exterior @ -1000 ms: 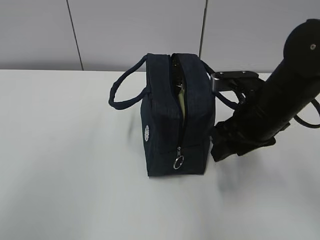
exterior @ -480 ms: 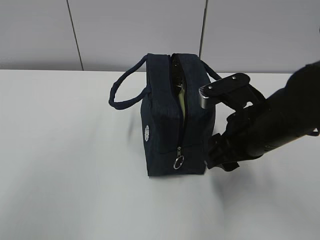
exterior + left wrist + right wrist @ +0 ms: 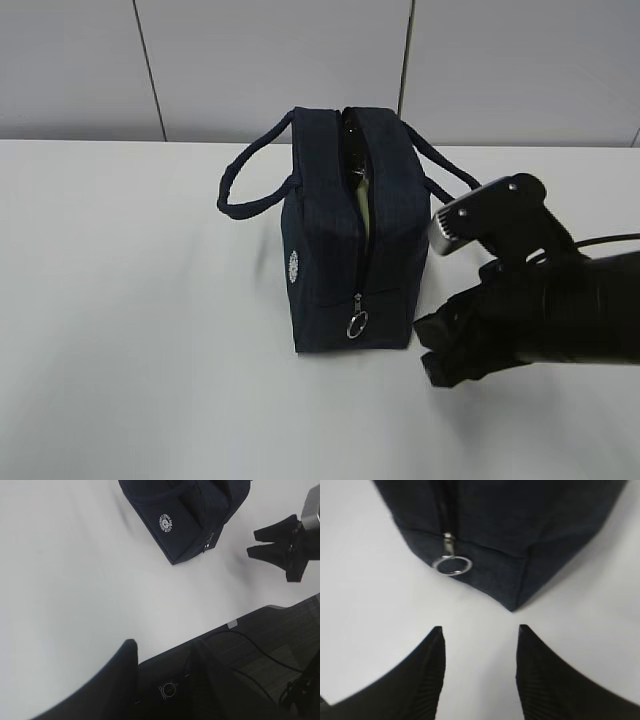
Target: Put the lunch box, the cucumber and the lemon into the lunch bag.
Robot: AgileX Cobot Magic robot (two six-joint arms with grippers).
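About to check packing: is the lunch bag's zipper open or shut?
Open. The lunch bag gapes along its top, pale contents showing, and the ring pull hangs low on the front end.

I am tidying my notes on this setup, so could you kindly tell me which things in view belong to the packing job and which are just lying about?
Part of the job:
- lunch bag, zipper open, something pale showing inside
- ring pull on its zipper
- right gripper, fingers apart, empty, by the bag's corner

Just lying about:
- white table
- cables beyond the table edge

No cucumber or lemon is visible.
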